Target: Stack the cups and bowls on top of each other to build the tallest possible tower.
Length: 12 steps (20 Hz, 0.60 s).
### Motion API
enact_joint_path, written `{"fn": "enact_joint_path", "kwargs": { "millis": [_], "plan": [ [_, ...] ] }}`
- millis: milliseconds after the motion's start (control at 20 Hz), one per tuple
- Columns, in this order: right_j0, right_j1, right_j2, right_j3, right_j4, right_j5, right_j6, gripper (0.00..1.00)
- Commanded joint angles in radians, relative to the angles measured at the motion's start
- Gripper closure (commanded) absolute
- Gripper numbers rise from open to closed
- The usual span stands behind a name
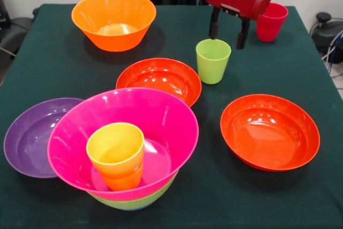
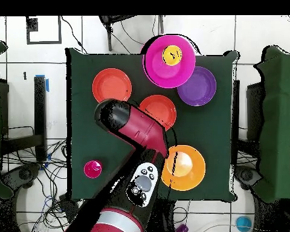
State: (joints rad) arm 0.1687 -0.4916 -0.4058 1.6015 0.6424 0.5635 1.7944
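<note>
My gripper (image 1: 228, 31) is open and empty, hanging just behind and above the lime green cup (image 1: 213, 60), which stands upright. The red cup (image 1: 270, 21) stands to its right at the table's far edge and also shows in the overhead view (image 2: 92, 169). The tower is a magenta bowl (image 1: 161, 122) nested in a lime-green bowl (image 1: 134, 203), with the yellow-orange cup (image 1: 116, 154) upright inside. The deep orange bowl (image 1: 113, 20), two red-orange bowls (image 1: 159, 80) (image 1: 269, 131) and the purple bowl (image 1: 32, 135) lie apart. The small blue bowl just shows at the bottom of the tower.
In the overhead view my arm (image 2: 132, 130) covers the green cup and part of one red-orange bowl (image 2: 162, 109). The dark green table (image 1: 300, 68) ends close behind the red cup. Cables lie on the floor around the table.
</note>
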Motion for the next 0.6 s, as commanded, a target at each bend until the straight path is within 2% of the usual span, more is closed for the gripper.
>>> {"fn": "enact_joint_path", "kwargs": {
  "millis": [50, 600],
  "plan": [
    [-0.02, 0.08, 0.159, 0.064, -0.098, -0.058, 0.05, 0.0],
    [-0.05, 0.112, 0.207, 0.08, -0.109, -0.144, 0.039, 0.0]
  ]
}}
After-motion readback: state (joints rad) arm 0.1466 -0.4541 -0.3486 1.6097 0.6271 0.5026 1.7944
